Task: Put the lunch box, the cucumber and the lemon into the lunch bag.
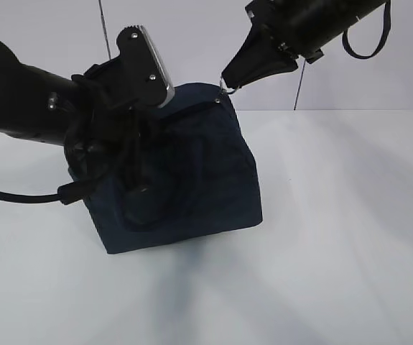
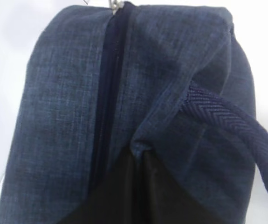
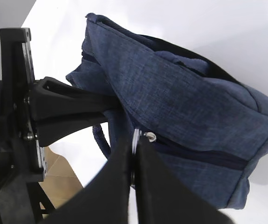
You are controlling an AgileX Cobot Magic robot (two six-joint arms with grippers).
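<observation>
The dark navy lunch bag (image 1: pixel 206 172) lies tilted on the white table. Its zipper (image 2: pixel 106 93) runs shut along the top seam. My right gripper (image 1: pixel 228 81) is above the bag's far upper corner, shut on the metal ring pull (image 3: pixel 134 136) of the zipper. At the bag's near left end, my left gripper (image 2: pixel 140 156) is shut on a pinched fold of the bag's fabric. In the right wrist view the left gripper (image 3: pixel 111 106) reaches in from the left and bites the bag's (image 3: pixel 194 107) end. A woven loop handle (image 2: pixel 231 116) hangs at the right in the left wrist view. The lunch box, the cucumber and the lemon are out of view.
The white table (image 1: pixel 350 215) spreads out to the right of the bag and in front of it. Tan floor (image 3: pixel 59 170) shows past the table edge in the right wrist view. A black cable (image 1: pixel 19 194) trails off the left arm.
</observation>
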